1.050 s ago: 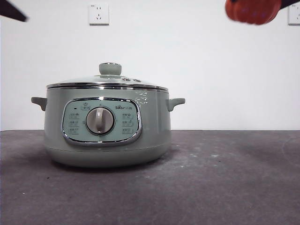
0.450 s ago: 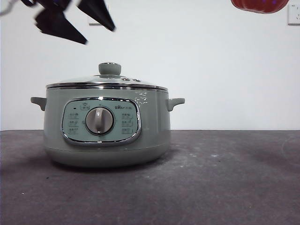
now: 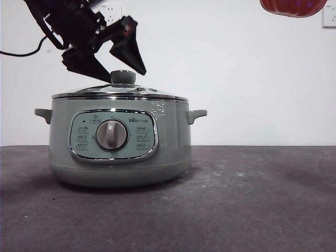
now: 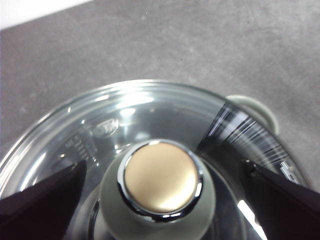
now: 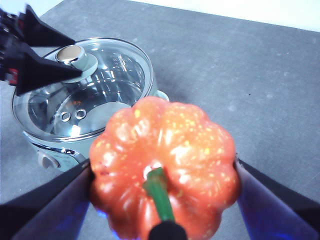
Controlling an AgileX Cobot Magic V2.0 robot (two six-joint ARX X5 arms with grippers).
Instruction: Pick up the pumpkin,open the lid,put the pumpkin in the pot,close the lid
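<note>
The pale green pot stands on the table with its glass lid on. My left gripper is open, one jaw on each side of the lid's knob without closing on it. The left wrist view shows the knob midway between my jaws, the gripper low over the lid. My right gripper is shut on the orange pumpkin, held high to the right of the pot. The pumpkin's underside shows at the front view's top edge.
The dark grey table runs wide to the right of the pot. A white wall with an outlet stands behind. A black cable hangs from the left arm. The pot's side handles stick out.
My left gripper has come down from the top left and now straddles the lid's knob. The pumpkin stays high at the top right.
</note>
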